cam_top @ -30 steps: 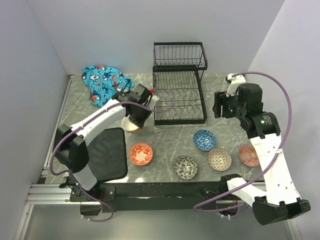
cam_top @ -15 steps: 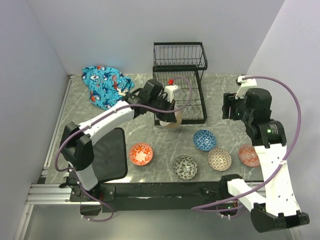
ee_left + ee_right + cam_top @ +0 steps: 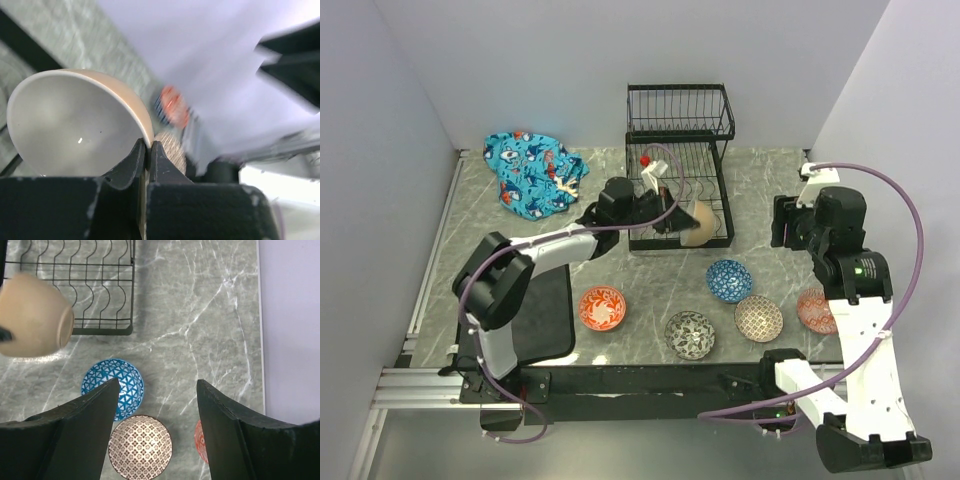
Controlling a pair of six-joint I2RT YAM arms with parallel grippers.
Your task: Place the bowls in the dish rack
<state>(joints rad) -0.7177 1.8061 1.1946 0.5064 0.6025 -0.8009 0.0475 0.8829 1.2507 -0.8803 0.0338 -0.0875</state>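
Left gripper (image 3: 146, 148) is clamped on the rim of the cream-white bowl (image 3: 70, 120), with one finger inside and one outside. The bowl is held tipped on its side, foot to the right, over the front right corner of the dish rack (image 3: 678, 135). The slotted base thus lies just below and behind the bowl, and the rim is judged to need lining up with the wires. The right gripper (image 3: 157, 400) is held apart and empty above the blue patterned bowl (image 3: 112, 387), which rests on the table (image 3: 200, 305). No brand or writing can be read.

White arm links (image 3: 868, 340), black joints (image 3: 830, 215), purple cables (image 3: 921, 245)
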